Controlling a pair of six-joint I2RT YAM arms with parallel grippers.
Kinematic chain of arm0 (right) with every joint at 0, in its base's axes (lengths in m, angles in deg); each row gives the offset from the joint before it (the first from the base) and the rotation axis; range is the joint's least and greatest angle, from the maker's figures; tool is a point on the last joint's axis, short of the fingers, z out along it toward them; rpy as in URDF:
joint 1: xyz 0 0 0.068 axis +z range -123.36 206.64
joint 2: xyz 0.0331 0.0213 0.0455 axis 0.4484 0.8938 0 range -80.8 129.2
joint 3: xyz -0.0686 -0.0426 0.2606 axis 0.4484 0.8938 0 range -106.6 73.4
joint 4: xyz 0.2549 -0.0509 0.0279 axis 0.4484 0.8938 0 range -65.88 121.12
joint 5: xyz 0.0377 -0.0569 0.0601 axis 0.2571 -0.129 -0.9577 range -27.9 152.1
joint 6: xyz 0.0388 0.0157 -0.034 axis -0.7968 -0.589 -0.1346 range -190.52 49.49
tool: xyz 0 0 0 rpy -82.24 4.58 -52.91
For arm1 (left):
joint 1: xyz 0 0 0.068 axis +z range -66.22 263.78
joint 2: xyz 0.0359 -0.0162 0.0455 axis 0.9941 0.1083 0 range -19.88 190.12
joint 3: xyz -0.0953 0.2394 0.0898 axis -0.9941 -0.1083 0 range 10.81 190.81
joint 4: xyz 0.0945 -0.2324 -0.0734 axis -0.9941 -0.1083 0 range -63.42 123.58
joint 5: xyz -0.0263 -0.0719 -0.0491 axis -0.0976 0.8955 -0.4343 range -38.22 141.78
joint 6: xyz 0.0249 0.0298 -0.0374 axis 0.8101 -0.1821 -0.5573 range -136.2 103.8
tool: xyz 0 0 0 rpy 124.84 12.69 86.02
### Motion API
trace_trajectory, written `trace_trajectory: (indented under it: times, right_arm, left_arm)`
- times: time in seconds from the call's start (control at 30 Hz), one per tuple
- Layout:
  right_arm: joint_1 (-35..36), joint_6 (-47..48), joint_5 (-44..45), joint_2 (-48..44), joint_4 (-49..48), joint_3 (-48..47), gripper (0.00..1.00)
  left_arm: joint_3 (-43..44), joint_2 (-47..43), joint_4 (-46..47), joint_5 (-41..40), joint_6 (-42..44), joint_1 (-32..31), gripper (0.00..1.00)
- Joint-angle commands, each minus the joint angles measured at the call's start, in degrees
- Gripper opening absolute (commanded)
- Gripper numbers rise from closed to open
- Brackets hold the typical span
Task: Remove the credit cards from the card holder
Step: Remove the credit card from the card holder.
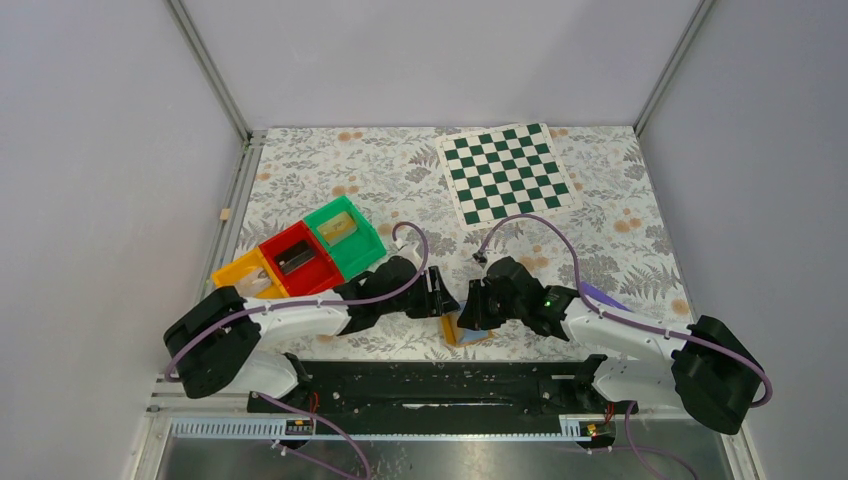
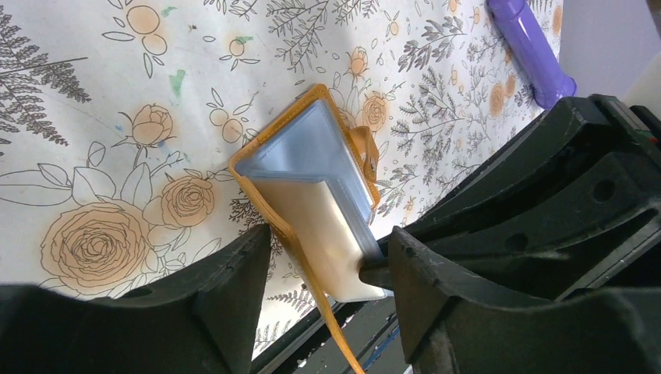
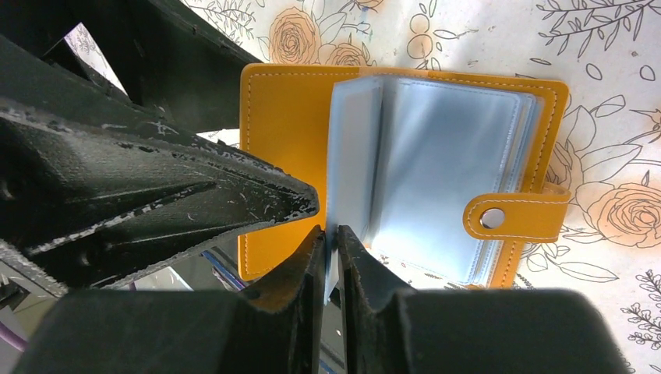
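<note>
The card holder lies open at the near edge of the worktop, between the two arms. The right gripper has its fingers drawn narrow, pinching the near edge of one clear inner leaf. The left gripper has its fingers wide, one on either side of the holder. Farther left stand three plastic bins. The chessboard lies farthest off.
</note>
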Motion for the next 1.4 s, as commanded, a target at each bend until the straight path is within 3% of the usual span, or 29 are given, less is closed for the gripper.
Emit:
trace_trajectory:
  times: [0.0, 0.17, 0.43, 0.53, 0.6, 0.67, 0.83, 1.37]
  right_arm:
    - [0.49, 0.56, -0.03, -1.26, -0.62, -0.27, 0.18]
    - [0.47, 0.67, -0.52, -1.34, -0.22, -0.43, 0.21]
    - [0.49, 0.49, -0.57, -2.33, 0.13, -0.32, 0.26]
    - [0.49, 0.53, -0.50, -2.51, 0.20, -0.20, 0.26]
    - [0.49, 0.64, -0.67, -2.58, 0.33, -0.22, 0.26]
    - [0.46, 0.76, -1.10, -2.39, 0.12, -0.30, 0.25]
    - [0.49, 0.93, -1.50, -2.02, -0.04, -0.39, 0.24]
    - [0.63, 1.53, -2.27, -1.54, 0.55, -1.04, 0.24]
  left_arm:
    - [1.78, 0.60, 2.69, -1.07, 0.38, -0.17, 0.57]
    - [1.35, 0.60, 2.80, -1.18, 0.14, -0.12, 0.58]
    - [1.24, 1.02, 3.01, -0.88, 0.07, -0.13, 0.33]
    - [1.29, 1.22, 2.22, -1.01, 0.18, -0.13, 0.29]
    - [1.20, 1.15, 2.15, -1.06, 0.12, -0.11, 0.33]
    - [1.12, 0.82, 1.85, -1.23, -0.03, -0.16, 0.48]
    - [0.86, -0.32, 1.93, -1.79, -0.16, -0.13, 0.60]
    - [2.98, 2.32, 0.19, -1.78, 0.47, -0.10, 0.57]
